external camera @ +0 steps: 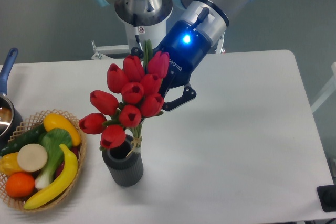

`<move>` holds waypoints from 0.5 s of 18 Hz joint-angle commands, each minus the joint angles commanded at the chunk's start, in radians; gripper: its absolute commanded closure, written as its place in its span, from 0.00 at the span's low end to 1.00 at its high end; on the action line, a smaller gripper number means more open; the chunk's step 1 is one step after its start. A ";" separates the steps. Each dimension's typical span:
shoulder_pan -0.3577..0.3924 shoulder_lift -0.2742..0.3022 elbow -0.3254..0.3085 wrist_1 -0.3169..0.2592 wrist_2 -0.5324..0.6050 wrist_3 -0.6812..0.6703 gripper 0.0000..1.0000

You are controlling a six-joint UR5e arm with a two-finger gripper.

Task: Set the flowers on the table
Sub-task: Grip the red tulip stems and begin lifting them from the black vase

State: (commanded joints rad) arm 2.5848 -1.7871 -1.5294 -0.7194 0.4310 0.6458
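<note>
The flowers (131,95), a tied bunch of red closed tulips, stand upright with their stems in a dark grey ribbed vase (124,165) on the white table (236,145). My gripper (151,88) reaches down from the upper right, just behind the flower heads. Its jaws are spread wide: one black finger (181,97) shows to the right of the blooms, and a bit of the other shows at the upper left. The tulips hide the fingertips, so I cannot see whether they touch the bunch. A green leaf tip (147,50) sticks up beside the blue gripper body.
A round wicker basket (67,116) of toy fruit and vegetables sits at the front left, close to the vase. A pot with a blue handle (7,66) is at the left edge. The arm's base (143,11) stands behind the table. A dark object (328,198) lies at the front right corner.
</note>
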 joint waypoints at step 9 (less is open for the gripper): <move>0.015 0.002 -0.002 -0.003 0.000 -0.005 0.60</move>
State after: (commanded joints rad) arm 2.6001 -1.7856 -1.5309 -0.7225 0.4310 0.6412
